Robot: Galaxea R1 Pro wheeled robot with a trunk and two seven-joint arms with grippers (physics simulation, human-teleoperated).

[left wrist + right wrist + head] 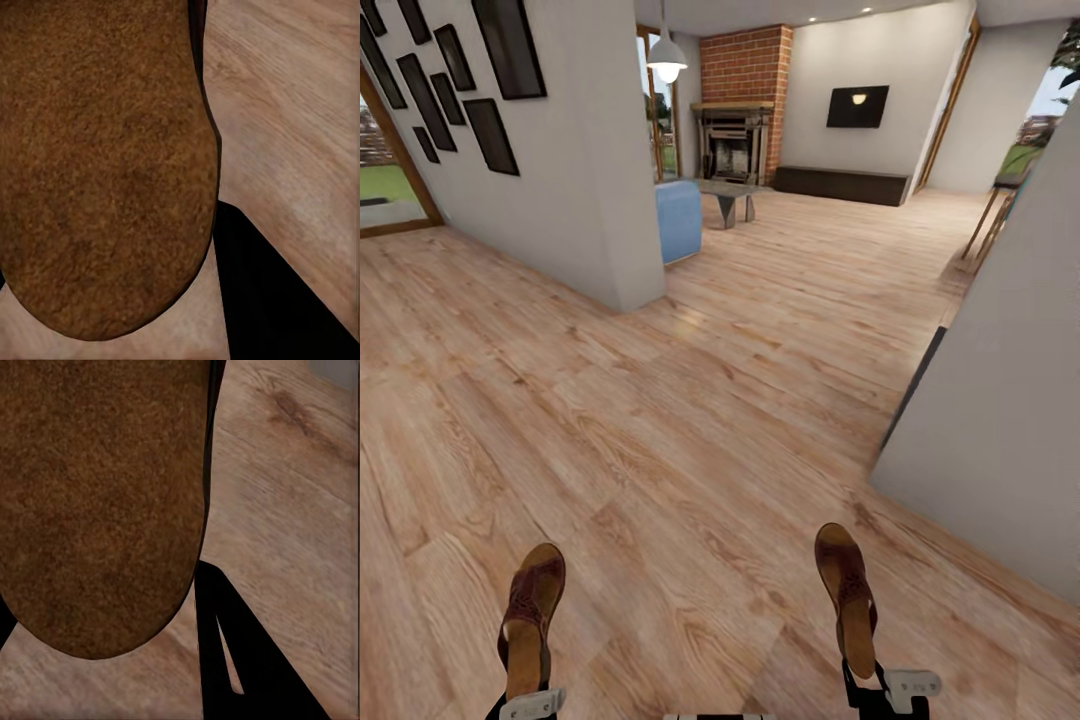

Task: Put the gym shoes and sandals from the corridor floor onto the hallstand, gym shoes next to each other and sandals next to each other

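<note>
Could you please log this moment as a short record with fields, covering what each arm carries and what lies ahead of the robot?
left end effector: shut on the left sandal, toe pointing forward
right end effector: shut on the right sandal, toe pointing forward
sandal footbeds: brown upper side close to each wrist camera
corridor floor: wood-grain planks below both sandals
ahead: brick fireplace, blue seat
right side: grey wall

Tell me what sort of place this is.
Likely a home's open hallway leading into a living room: a brick fireplace, a wall-mounted TV, framed pictures and wood plank floor.
</note>
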